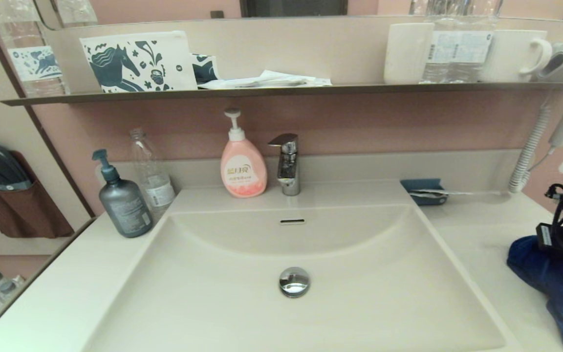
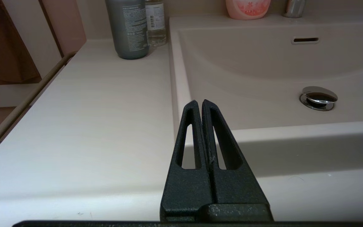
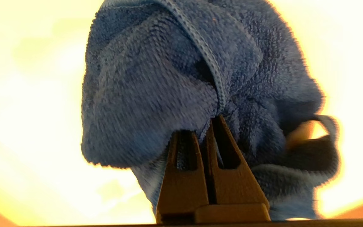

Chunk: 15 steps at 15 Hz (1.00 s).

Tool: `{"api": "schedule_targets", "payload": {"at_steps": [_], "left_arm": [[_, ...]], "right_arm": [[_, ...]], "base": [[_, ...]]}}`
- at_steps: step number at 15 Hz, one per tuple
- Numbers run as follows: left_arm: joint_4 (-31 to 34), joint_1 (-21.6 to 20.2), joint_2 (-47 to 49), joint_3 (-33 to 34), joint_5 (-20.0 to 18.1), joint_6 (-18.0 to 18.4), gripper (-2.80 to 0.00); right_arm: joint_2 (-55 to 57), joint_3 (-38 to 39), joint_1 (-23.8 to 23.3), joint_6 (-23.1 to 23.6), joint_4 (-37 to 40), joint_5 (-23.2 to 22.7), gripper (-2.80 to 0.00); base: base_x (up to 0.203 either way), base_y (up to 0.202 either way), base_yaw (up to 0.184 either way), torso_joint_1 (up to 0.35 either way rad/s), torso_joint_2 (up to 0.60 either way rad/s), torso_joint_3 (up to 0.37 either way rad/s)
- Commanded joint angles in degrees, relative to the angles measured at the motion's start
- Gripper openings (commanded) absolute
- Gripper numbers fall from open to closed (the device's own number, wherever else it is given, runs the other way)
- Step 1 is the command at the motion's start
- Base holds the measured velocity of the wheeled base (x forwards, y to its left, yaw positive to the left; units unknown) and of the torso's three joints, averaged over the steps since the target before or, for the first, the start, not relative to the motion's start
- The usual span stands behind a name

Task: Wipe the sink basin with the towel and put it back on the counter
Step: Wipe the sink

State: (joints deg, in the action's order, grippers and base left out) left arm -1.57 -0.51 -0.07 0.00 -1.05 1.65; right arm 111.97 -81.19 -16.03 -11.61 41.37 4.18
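So the towel (image 1: 557, 286) is bunched up over the right side of the bench (image 1: 482, 234), just beside the sink basin (image 1: 281, 303), and a fold of it is pinched between the pressed-together fingers of the right hand (image 3: 205, 127). The rest of the cloth is draped loosely around the grip. The basin lies to the left of that hand, with the drain plug (image 1: 294, 281) roughly mid-basin, so a leftward and downward carry is probably needed. The left hand (image 2: 199, 104) is parked by the basin's front-left rim, pressed together on nothing, so the right arm is clearly nearer.
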Motion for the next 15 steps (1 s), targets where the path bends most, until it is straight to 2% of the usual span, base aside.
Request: {"api": "schedule_targets", "payload": {"at_steps": [1, 5, 11, 15], "left_arm": [[0.0, 0.0, 0.1, 0.0, -0.1, 0.0, -2.80], [-0.1, 0.0, 0.1, 0.0, 0.0, 0.0, -2.80], [-0.1, 0.0, 0.1, 0.0, -0.1, 0.0, -2.80], [-0.1, 0.0, 0.1, 0.0, -0.1, 0.0, -2.80]], "right_arm": [[5.0, -2.0, 3.4, -1.7, -2.1, -0.2, -2.80], [10.0, -3.2, 6.3, -3.0, -17.3, -0.5, -2.80], [14.4, -12.1, 6.6, -4.6, -18.4, 0.5, -2.80], [15.3, -15.3, 2.2, -2.5, -18.1, 2.9, -2.80]], "base": [[0.000, 0.000, 0.000, 0.000, 0.00, 0.000], [0.000, 0.000, 0.000, 0.000, 0.00, 0.000], [0.000, 0.000, 0.000, 0.000, 0.00, 0.000], [0.000, 0.000, 0.000, 0.000, 0.00, 0.000]]}}
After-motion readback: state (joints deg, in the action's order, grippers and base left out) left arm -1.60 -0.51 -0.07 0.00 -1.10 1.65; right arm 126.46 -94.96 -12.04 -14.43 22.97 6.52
